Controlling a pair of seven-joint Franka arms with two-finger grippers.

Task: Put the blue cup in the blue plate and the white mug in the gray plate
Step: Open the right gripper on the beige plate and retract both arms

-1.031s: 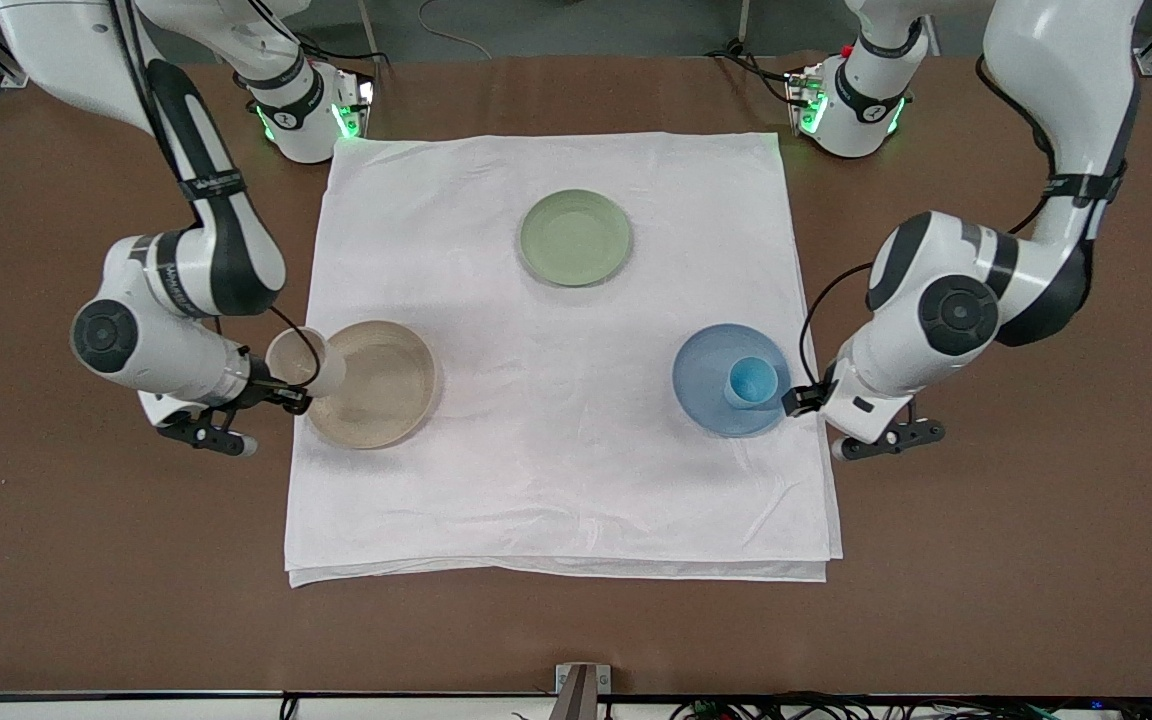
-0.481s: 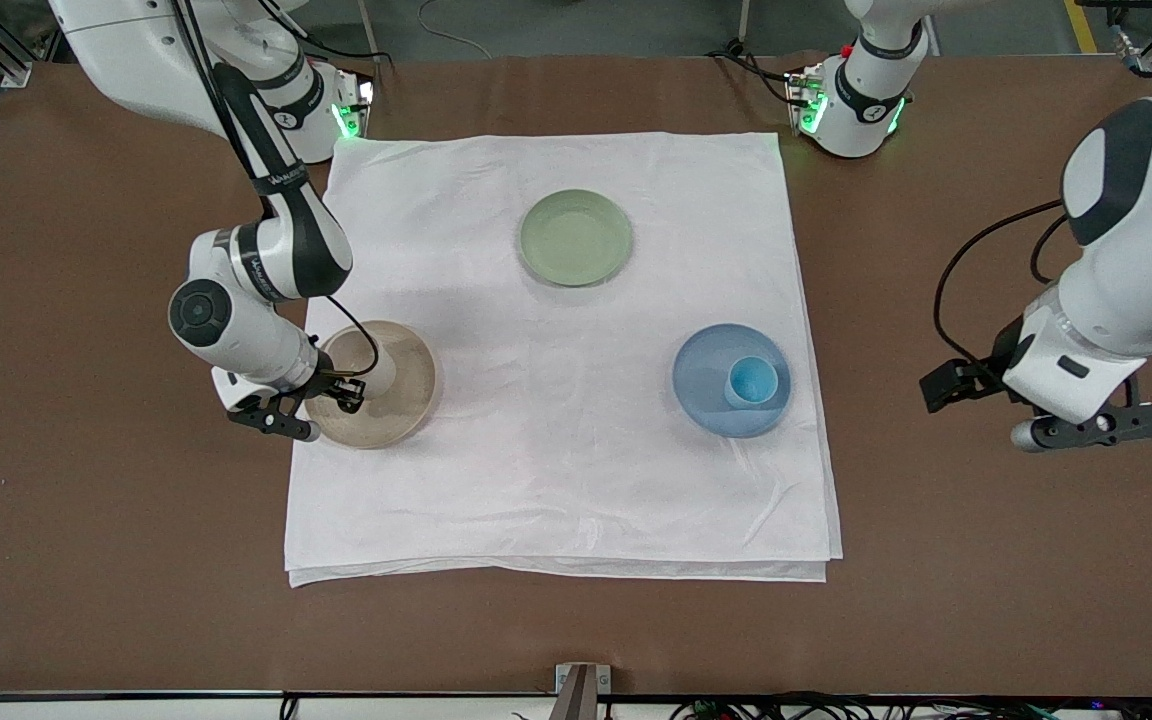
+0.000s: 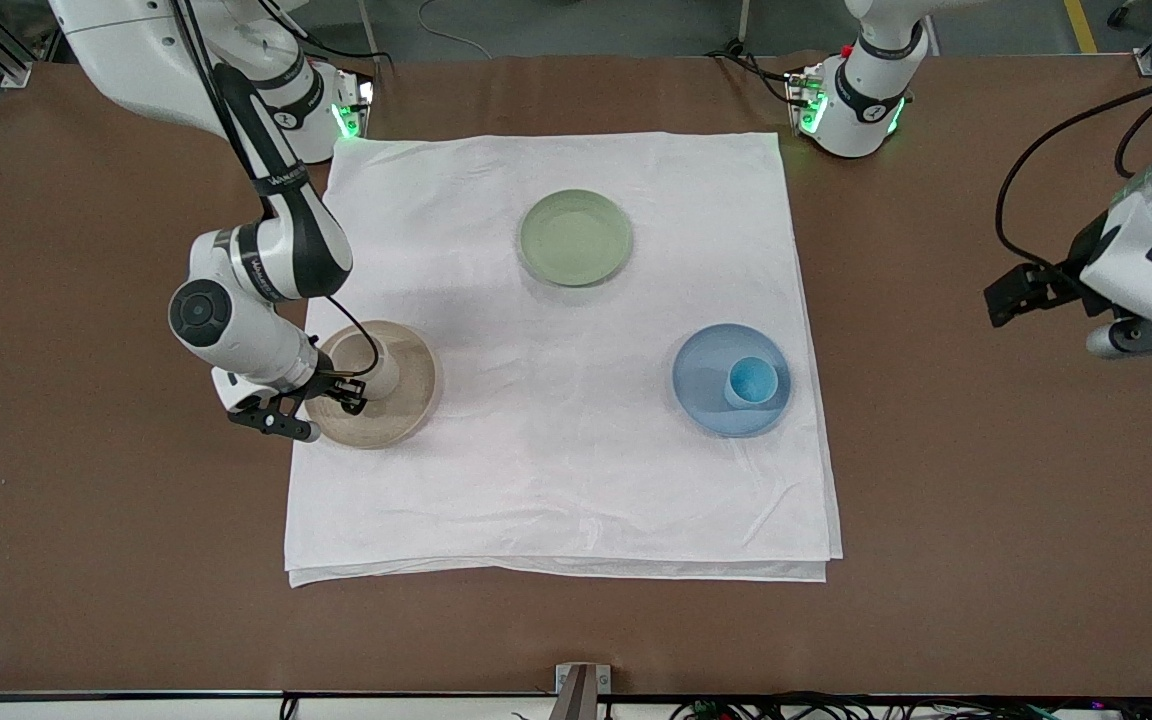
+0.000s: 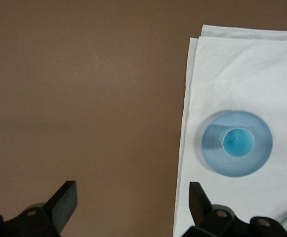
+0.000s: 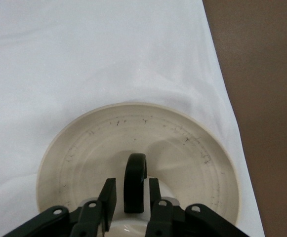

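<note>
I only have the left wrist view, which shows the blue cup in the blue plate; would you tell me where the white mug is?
Observer: The white mug stands upright on the gray plate.
Operator: Thank you. Is the right arm away from it?
Observer: No, the right end effector is down at the mug's dark handle.
Operator: And does the green plate hold anything?
Observer: No, the green plate holds nothing.
</note>
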